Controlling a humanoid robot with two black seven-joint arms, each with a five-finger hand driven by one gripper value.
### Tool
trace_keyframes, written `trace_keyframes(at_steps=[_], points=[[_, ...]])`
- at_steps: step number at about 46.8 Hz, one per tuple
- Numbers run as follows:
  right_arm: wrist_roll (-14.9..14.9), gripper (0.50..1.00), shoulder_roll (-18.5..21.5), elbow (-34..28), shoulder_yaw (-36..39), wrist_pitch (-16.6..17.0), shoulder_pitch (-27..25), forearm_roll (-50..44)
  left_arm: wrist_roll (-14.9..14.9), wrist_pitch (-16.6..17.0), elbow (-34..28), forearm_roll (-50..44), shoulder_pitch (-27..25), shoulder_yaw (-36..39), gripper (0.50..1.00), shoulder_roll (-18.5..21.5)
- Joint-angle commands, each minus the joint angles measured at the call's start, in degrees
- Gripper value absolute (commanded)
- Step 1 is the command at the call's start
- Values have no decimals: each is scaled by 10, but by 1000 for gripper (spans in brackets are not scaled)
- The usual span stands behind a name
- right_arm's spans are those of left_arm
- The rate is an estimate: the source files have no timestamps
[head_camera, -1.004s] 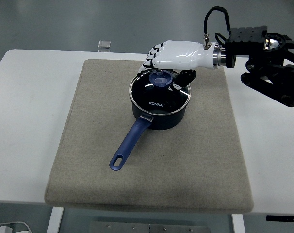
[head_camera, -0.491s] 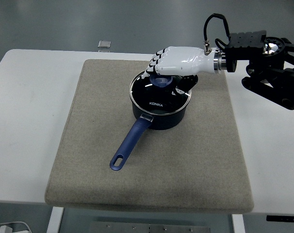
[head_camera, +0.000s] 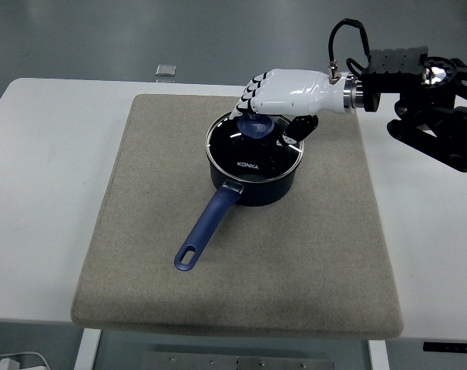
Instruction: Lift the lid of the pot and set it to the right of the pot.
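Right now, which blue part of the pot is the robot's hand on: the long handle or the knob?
The knob on the lid: the right hand covers it, while the long handle lies untouched.

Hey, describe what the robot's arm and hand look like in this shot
Only the right arm shows: black, blocky metal links with a silver collar at the wrist. The right hand has a glossy white shell, black finger joints and a black thumb. A black cable loops above the wrist.

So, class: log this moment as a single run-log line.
right hand: over blue knob | glass lid: on dark blue saucepan | grasp: unclear | left arm: unseen
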Motion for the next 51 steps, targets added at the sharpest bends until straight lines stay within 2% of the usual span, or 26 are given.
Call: trace_keyframes(at_steps=[1, 12, 22, 45, 51], points=[[0, 815, 0, 0, -1, -2, 0, -2, 0, 0, 0, 0, 0, 0, 1000, 0], [0, 815, 0, -5, -20, -18, 2, -2, 0, 0, 0, 0, 0, 0, 1000, 0], [0, 817, 2, -16, -48, -48, 4, -3, 0, 0, 0, 0, 0, 0, 1000, 0], [0, 815, 4, -16, -49, -47, 3, -2, 0, 0, 0, 0, 0, 0, 1000, 0], [0, 793, 8, -15, -50, -43, 4, 0, 0, 0, 0, 0, 0, 0, 1000, 0]])
